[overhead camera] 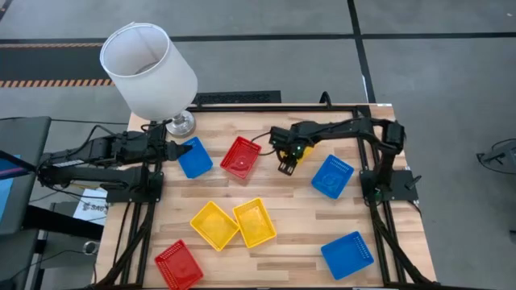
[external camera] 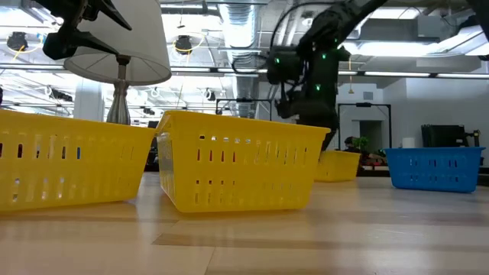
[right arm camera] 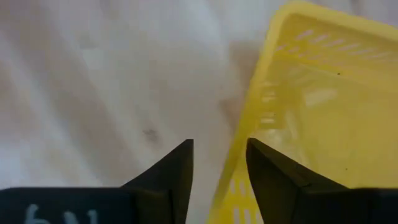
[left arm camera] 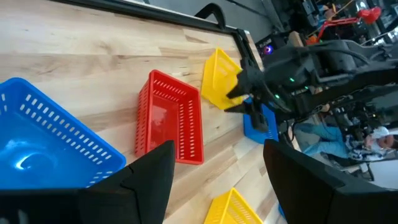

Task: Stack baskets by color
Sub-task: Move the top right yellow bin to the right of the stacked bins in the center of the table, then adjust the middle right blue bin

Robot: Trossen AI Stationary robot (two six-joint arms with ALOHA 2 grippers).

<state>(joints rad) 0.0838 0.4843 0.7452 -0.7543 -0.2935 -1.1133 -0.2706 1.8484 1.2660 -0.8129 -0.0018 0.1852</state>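
Note:
My right gripper points down over a yellow basket at the table's far middle. It is open, and its fingers straddle that basket's side wall. My left gripper stands open at the far left, beside a blue basket and touching nothing. A red basket rests on its bottom between the two grippers. Two yellow baskets sit side by side near the front middle. My right gripper comes from above, pointing down, with one finger inside the yellow basket and one outside its side wall. A gap shows between the fingers. Whether either finger touches the wall I cannot tell. The basket rests on the table.
A white lampshade on a metal foot stands at the far left corner. Two more blue baskets lie on the right side and a red one at the front left. Bare wood shows in the front middle.

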